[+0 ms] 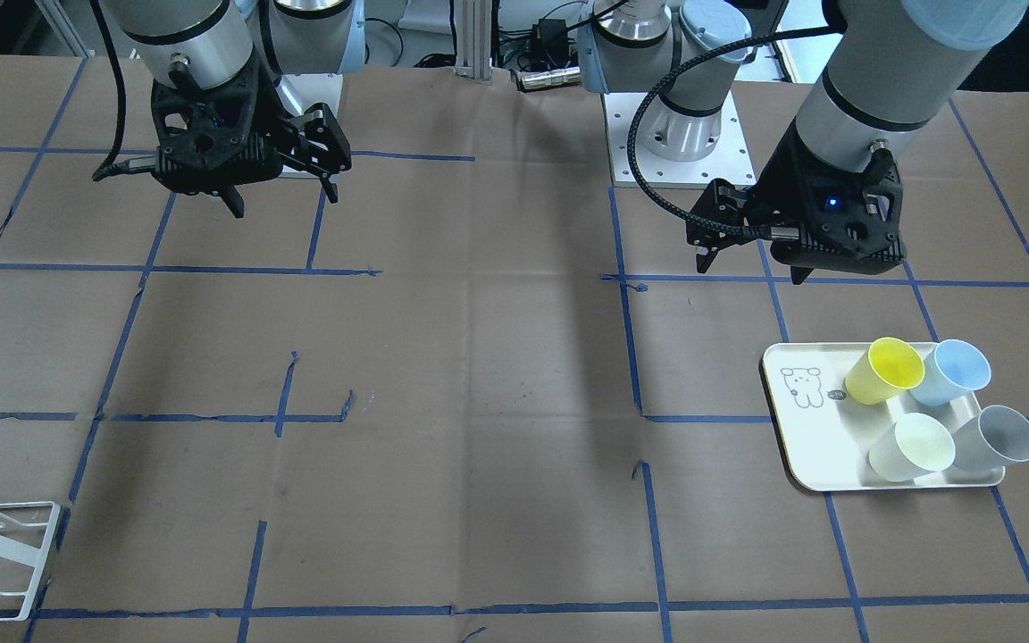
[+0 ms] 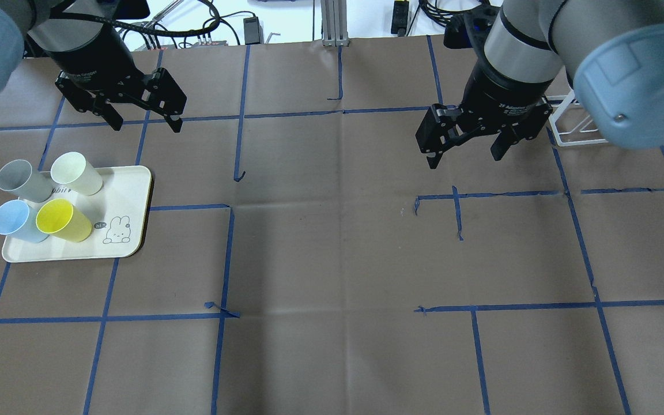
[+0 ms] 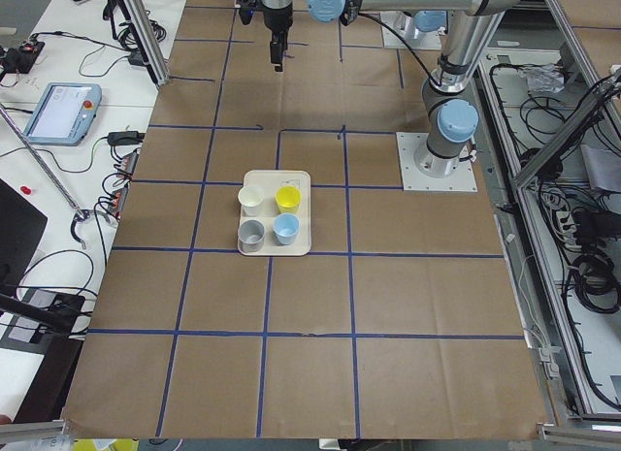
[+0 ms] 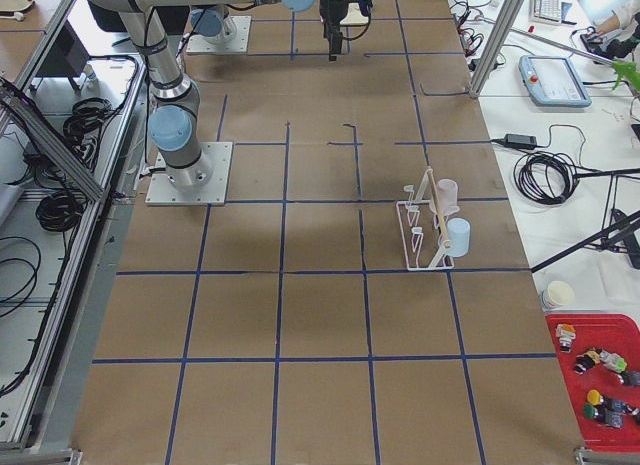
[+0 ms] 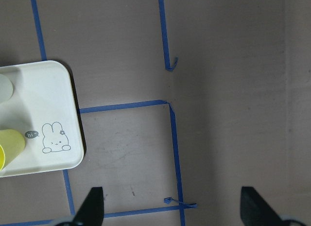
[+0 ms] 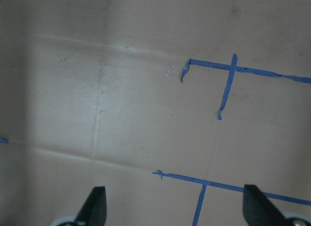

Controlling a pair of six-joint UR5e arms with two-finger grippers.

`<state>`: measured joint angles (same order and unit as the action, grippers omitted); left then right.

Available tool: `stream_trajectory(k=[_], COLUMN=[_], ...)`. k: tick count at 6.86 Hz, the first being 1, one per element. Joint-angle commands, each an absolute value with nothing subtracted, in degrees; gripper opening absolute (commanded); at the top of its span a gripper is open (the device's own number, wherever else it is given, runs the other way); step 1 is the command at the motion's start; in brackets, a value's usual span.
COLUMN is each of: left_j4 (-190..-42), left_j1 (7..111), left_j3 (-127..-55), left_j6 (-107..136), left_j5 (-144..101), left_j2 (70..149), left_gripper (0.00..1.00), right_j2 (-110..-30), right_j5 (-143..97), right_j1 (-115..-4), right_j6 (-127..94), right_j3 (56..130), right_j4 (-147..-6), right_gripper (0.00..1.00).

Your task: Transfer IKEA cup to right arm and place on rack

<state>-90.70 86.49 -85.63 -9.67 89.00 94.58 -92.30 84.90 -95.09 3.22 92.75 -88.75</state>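
Four IKEA cups stand upright on a cream tray (image 2: 130, 190): grey (image 2: 18, 180), cream (image 2: 76, 173), blue (image 2: 14, 222) and yellow (image 2: 62, 221). My left gripper (image 2: 147, 124) hangs open and empty above the table, just beyond the tray; its wrist view shows the tray corner (image 5: 43, 104) and part of the yellow cup (image 5: 9, 148). The right gripper (image 2: 463, 158) is open and empty too, over bare paper on the other side. The white wire rack (image 2: 574, 124) stands behind the right arm, partly hidden; in the exterior right view the rack (image 4: 425, 230) holds a pink cup (image 4: 445, 195) and a light-blue cup (image 4: 458, 235).
Brown paper with a blue tape grid (image 2: 343, 109) covers the table. The arms' white base plates (image 1: 684, 152) sit at the robot's edge. A red bin of small toys (image 4: 600, 385) stands off the table near the rack's end.
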Motion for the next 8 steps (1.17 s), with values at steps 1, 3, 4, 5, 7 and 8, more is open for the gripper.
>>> stream_trajectory(k=[1, 3, 4, 5, 7, 8], left_j4=[-90.7, -90.7, -90.7, -90.7, -90.7, -90.7], left_j1=[86.48, 86.48, 86.48, 86.48, 86.48, 86.48], left_j3=[-85.69, -85.78, -85.78, -85.87, -85.96, -85.87], left_j6=[-9.67, -9.67, -9.67, -9.67, -9.67, -9.67], left_j5=[89.12, 89.03, 89.03, 89.03, 89.03, 88.95], left_j2=[94.05, 93.78, 94.04, 93.78, 93.7, 94.04], left_gripper=[1.0, 1.0, 1.0, 1.0, 1.0, 1.0], right_j2=[-93.43, -93.6, -94.65, -94.92, -95.01, -95.27], right_j5=[85.61, 85.61, 85.61, 85.69, 89.44, 89.47], right_j1=[-94.92, -93.26, -92.21, -91.33, -90.97, -91.05], right_j6=[2.37, 1.59, 1.41, 1.41, 1.41, 1.15], right_j3=[93.08, 93.25, 93.43, 93.78, 94.13, 94.48], right_j4=[-88.85, -88.94, -88.51, -88.77, -89.21, -89.12], right_gripper=[1.0, 1.0, 1.0, 1.0, 1.0, 1.0])
